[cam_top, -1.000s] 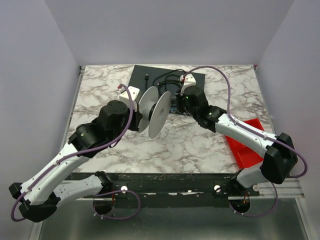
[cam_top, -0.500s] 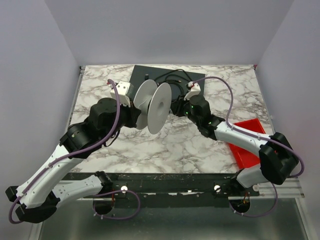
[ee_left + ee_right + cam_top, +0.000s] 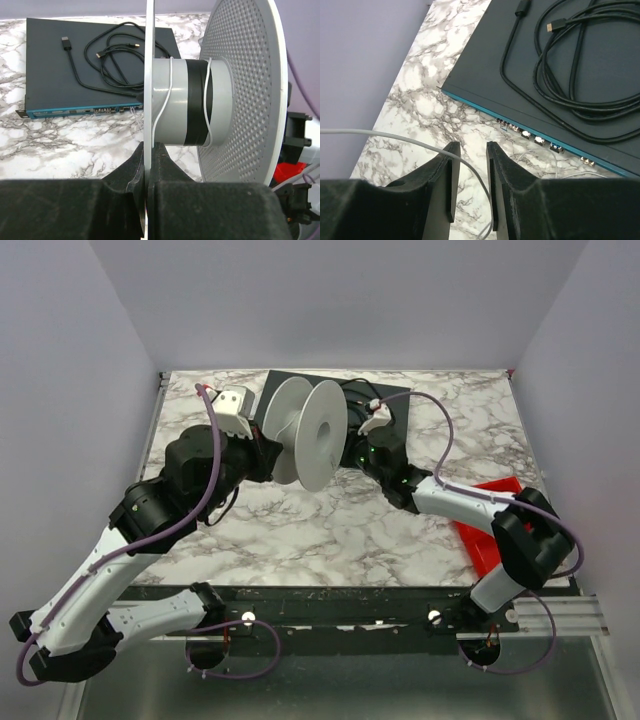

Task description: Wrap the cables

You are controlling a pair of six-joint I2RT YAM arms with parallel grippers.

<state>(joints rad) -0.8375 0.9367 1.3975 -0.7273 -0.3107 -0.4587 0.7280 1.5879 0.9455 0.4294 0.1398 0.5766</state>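
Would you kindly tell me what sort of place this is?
Likely a robotics lab test cell: plain walls boxing in a marble-patterned table, two arms bolted at its near edge, and a spool.

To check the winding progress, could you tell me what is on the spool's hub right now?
On the spool, the grey hub carries a black band and two loose turns of thin white wire. Its far side is turned away, so any further turns there cannot be seen.

Either side of the spool, your left arm and right arm wear white shells over rounded black joints, each trailing a purple hose, with a white camera block near the wrist and matte black fingers.
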